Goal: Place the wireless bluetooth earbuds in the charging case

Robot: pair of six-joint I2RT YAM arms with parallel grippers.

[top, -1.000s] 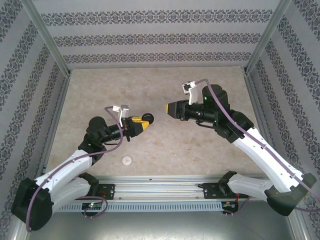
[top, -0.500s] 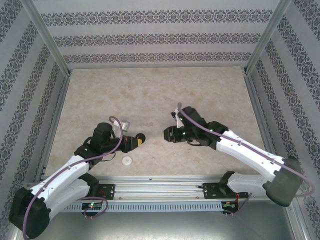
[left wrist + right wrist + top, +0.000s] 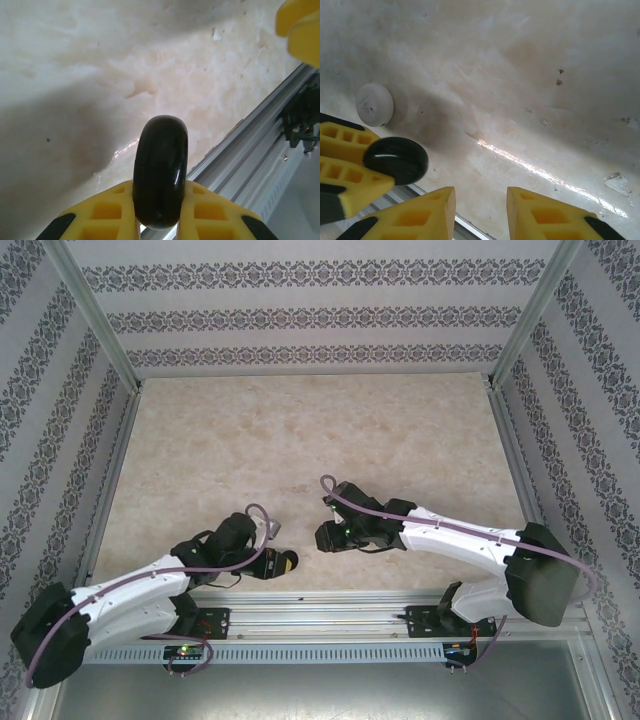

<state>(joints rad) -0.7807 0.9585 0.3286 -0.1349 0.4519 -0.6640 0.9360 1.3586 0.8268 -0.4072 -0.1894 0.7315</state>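
Both arms have dropped low over the worktop (image 3: 300, 430) since a second ago, and from above the left tool (image 3: 282, 562) now sits close to the near rail (image 3: 330, 602), clamped on the black charging case (image 3: 291, 562). The right tool (image 3: 322, 537) has come down just beyond the case and points at it, apart from it. From the left wrist, the case stands on edge between the yellow fingers (image 3: 115, 210), pinched only by its lower part. A faint seam runs across its glossy shell, the lid looks closed, and a yellow tip of the other tool sits up and to the right of it. From the right wrist, that tool's fingers (image 3: 420, 212) stand spread with nothing between them. The case lies left of them and a white puck (image 3: 375, 104) rests on the worktop just past it. Dark specks farther right of the case are too small to name. The step looks like presenting the case for opening. A slick, rounded shell held this shallowly could twist, so the left grip should stay firm. The right tool should approach slowly, square to the seam, before touching.
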